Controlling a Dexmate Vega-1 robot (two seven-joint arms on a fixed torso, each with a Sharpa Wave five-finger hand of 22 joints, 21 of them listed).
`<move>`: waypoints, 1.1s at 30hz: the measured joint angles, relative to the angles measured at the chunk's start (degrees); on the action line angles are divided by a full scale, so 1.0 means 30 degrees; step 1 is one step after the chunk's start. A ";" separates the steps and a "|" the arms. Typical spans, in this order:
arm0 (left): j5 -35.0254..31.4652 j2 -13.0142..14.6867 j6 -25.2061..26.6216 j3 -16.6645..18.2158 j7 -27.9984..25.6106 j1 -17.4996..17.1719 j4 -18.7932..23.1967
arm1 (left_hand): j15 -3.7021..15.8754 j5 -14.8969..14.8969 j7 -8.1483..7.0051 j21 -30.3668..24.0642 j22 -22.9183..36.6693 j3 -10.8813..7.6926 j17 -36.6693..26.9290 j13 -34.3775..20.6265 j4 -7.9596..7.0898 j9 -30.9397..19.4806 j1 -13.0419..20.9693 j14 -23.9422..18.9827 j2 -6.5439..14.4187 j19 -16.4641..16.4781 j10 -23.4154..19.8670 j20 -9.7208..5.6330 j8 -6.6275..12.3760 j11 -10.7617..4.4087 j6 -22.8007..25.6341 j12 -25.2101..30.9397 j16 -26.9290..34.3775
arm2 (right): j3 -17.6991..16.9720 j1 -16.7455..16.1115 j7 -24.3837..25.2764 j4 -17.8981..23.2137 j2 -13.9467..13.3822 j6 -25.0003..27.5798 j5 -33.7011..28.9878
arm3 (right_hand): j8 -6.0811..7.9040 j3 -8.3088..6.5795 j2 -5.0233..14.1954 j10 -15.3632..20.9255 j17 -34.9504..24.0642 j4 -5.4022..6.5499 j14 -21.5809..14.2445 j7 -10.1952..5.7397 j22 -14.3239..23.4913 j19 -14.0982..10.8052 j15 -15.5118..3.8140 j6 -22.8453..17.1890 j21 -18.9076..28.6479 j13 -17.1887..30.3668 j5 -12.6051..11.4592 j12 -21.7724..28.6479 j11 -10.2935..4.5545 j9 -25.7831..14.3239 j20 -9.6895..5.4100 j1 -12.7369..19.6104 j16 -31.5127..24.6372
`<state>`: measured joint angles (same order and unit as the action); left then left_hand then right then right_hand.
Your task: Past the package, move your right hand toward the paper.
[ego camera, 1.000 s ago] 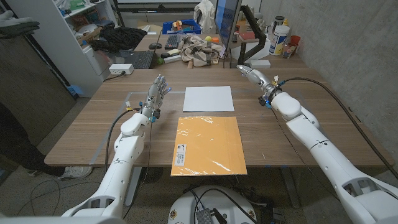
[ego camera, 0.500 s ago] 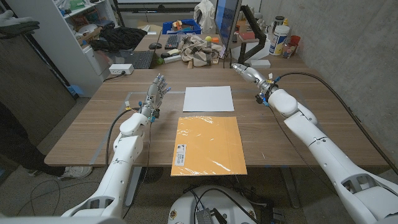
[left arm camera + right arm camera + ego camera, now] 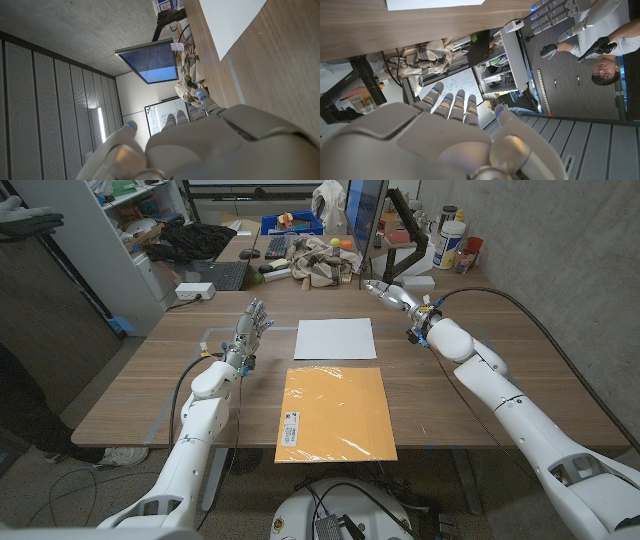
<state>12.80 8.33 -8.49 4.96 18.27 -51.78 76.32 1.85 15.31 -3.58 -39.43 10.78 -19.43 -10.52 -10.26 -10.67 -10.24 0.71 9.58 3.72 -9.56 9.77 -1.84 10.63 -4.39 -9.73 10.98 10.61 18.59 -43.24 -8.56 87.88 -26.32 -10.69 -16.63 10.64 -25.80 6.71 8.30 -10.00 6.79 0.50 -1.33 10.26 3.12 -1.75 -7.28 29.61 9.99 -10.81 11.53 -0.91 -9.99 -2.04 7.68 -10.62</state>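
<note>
A white sheet of paper [image 3: 335, 338] lies flat on the wooden table [image 3: 150, 375], with an orange package [image 3: 336, 412] in clear wrap just beside it at six o'clock, a narrow strip of bare wood between the two. The robot's right hand [image 3: 388, 294] hovers at about two o'clock from the paper, near its far right corner and well past the package, its fingers stretched out and slightly apart, holding nothing; the right wrist view shows that hand [image 3: 460, 135] from behind with the fingers extended side by side and an edge of the paper [image 3: 435, 4] beyond them. The left hand [image 3: 252, 328] stands at nine o'clock from the paper, near its left edge, fingers straight, fanned apart and empty; in the left wrist view the same hand [image 3: 200, 145] points along the table with a corner of the paper [image 3: 227, 20] in sight. At twelve o'clock from the paper, along the table's far side, sit a heap of cloth [image 3: 318, 258], a blue bin [image 3: 293, 224] and a monitor [image 3: 362, 210], with a laptop at about ten o'clock. In the right wrist view a person [image 3: 600, 50] in dark gloves is seen beyond the table.
</note>
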 measured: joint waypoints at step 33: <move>-0.0312 0.0186 -0.0119 -0.0210 -0.0137 -0.0180 0.0394 | 0.0000 -0.0001 0.0000 0.0000 0.0000 0.0079 0.0001 0.0047 0.0079 0.0001 0.0000 -0.0001 0.0000 0.0000 0.0000 0.0000 0.0000 0.0000 0.0000 0.0000 0.0000 | 0.1101 0.0781 -0.0028 0.0926 -0.0562 -0.0477 -0.3882 | 0.0000 -0.0156 0.0101 -0.0001 0.0003 0.0007 0.0001 0.0000 0.0000 0.0000 0.0000 -0.0204 -0.0196 0.0000 0.0000 0.0000 0.0001 0.0001 0.0000 0.0098 0.0000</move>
<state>11.86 8.89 -8.85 4.33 17.86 -52.32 77.50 1.85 15.30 -3.58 -39.43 10.78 -19.19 -10.52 -10.12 -10.43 -10.24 0.71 9.58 3.72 -9.56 9.77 -1.84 10.63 -4.39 -9.73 10.98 10.61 21.89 -40.89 -8.65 90.66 -28.01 -12.12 -28.28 10.64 -26.26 7.01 8.30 -9.99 6.81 0.50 -1.33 10.26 3.12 -1.75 -7.89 29.02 9.99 -10.81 11.53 -0.91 -9.98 -2.04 7.97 -10.62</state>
